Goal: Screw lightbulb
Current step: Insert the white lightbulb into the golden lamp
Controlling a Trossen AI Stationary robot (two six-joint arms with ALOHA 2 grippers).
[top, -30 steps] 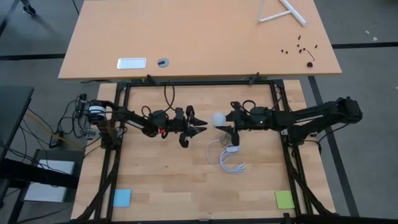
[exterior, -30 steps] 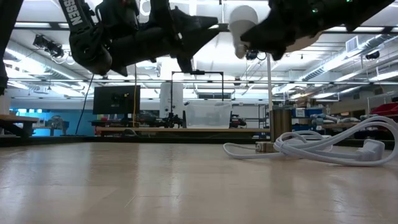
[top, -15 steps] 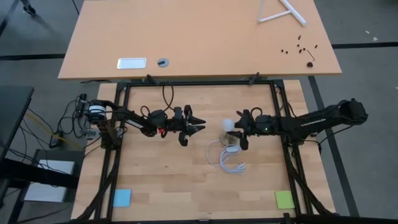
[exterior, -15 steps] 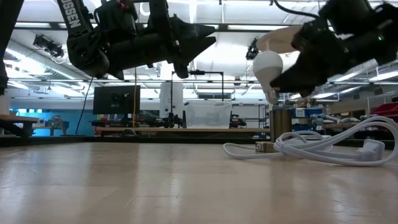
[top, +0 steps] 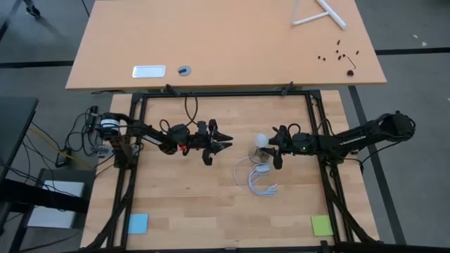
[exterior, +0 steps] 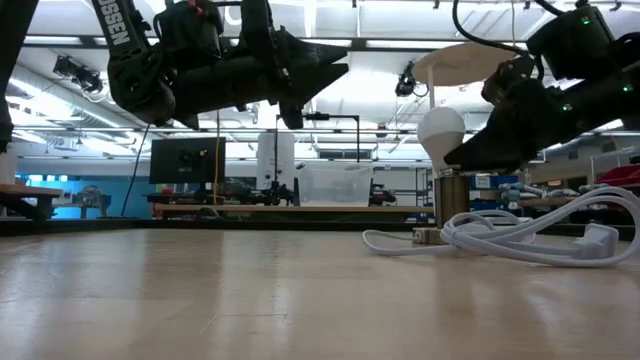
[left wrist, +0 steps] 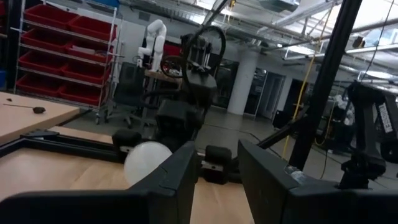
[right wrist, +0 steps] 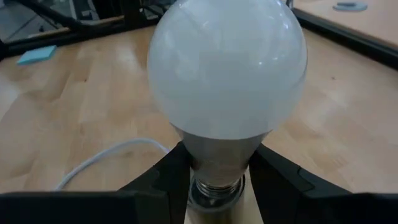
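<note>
The white frosted lightbulb (top: 261,140) is in my right gripper (top: 271,145), near the table's middle. In the low view the lightbulb (exterior: 442,130) stands glass end up, right over the metal socket (exterior: 451,201). I cannot tell whether its screw base touches the socket. The socket stands on the table among its white cord (exterior: 520,235). My left gripper (top: 225,142) is open and empty. It hovers above the table to the left of the bulb, its fingers pointing at the bulb (left wrist: 147,163). My right gripper pinches the bulb's grey neck (right wrist: 216,153), just below the glass, between its two fingers (right wrist: 155,180). The fingers come from the table's right, slanting down. The bulb sits nearly upright, glass up, with its screw base (right wrist: 214,188) pointing down at the socket.
The coiled white cord (top: 256,181) lies on the table just nearer than the socket. A blue note (top: 138,223) and a green note (top: 322,225) lie at the near corners. A black frame (top: 133,176) borders the work surface.
My right gripper has carried the bulb toward the table's right edge and down. It has tilted the bulb only a little, and the bulb is now nearly upright over the socket. It stays shut on the bulb throughout.
</note>
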